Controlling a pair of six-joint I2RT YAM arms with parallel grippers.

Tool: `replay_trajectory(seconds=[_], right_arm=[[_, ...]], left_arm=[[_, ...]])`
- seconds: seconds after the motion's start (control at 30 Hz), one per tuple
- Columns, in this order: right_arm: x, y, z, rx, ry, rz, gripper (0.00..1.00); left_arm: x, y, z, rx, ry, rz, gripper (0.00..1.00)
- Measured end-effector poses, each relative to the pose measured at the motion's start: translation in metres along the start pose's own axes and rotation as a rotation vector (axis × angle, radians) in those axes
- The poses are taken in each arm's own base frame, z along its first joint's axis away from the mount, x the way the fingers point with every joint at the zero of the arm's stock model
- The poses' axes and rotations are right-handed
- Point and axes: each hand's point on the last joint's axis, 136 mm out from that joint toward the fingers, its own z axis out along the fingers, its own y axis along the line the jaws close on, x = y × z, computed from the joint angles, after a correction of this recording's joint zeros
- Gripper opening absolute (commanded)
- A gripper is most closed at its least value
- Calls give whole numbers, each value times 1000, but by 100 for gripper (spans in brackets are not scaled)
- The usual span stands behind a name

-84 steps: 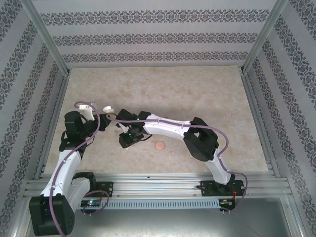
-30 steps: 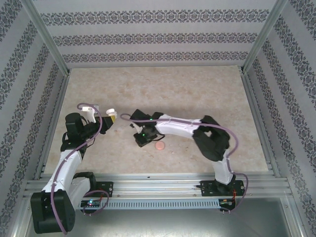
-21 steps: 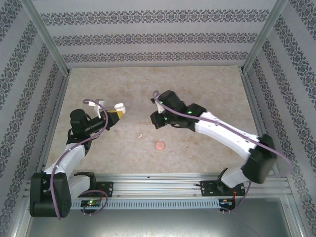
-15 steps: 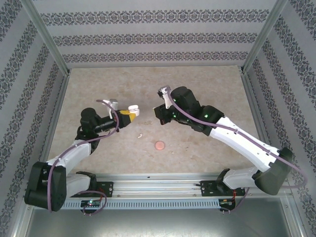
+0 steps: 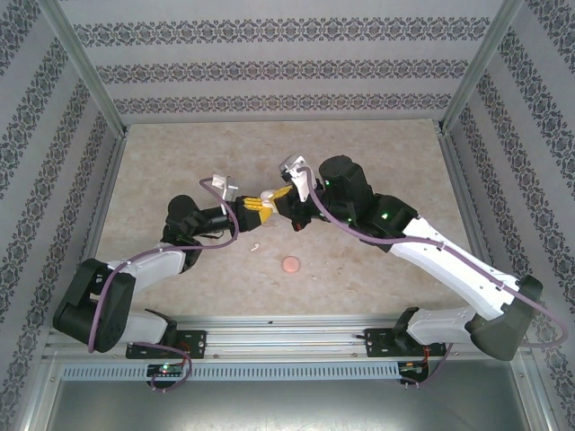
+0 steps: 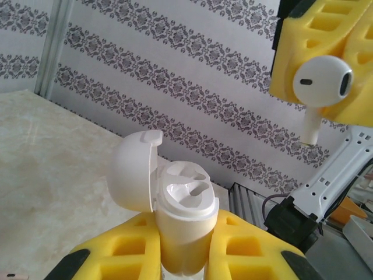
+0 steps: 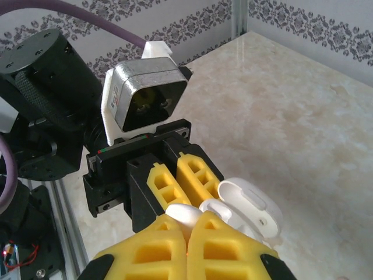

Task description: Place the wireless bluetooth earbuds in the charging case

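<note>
My left gripper [image 6: 185, 220] is shut on the white charging case [image 6: 185, 207], which stands upright with its lid [image 6: 135, 172] hinged open to the left and both sockets bare. My right gripper [image 7: 189, 219] is shut on one white earbud [image 7: 187, 213]. In the left wrist view that earbud [image 6: 322, 80] hangs stem-down between yellow fingers [image 6: 303, 35], above and right of the case and apart from it. From above, the two grippers [image 5: 254, 206] [image 5: 281, 192] meet tip to tip over the table's middle. A second earbud [image 5: 254, 244] lies on the table below them.
A round pink disc [image 5: 290, 265] lies on the table near the front, right of the loose earbud. Patterned walls and aluminium posts [image 5: 85, 63] enclose the marbled table [image 5: 377, 162]. The left arm's wrist camera housing [image 7: 145, 96] sits close in front of my right gripper.
The right gripper rose from the table near the pink disc with an earbud and swung back. Both arms then moved toward each other until the tips nearly meet. One earbud stayed on the table.
</note>
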Motion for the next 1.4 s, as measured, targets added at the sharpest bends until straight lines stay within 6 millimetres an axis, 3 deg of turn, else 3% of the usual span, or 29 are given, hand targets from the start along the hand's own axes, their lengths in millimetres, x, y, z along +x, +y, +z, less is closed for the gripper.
replay_trajectory(seconds=[0.23, 0.47, 1.07, 1.4], right_arm=[[-4, 12, 6, -84, 2, -49, 3], [-2, 12, 17, -129, 24, -37, 3], [-18, 22, 10, -176, -17, -39, 2], [-14, 19, 14, -167, 0, -46, 2]], left_arm=[[-9, -11, -1, 16, -11, 30, 0], [-18, -27, -5, 31, -19, 81, 0], [-10, -29, -8, 28, 6, 66, 0], [-11, -34, -8, 45, 9, 71, 0]])
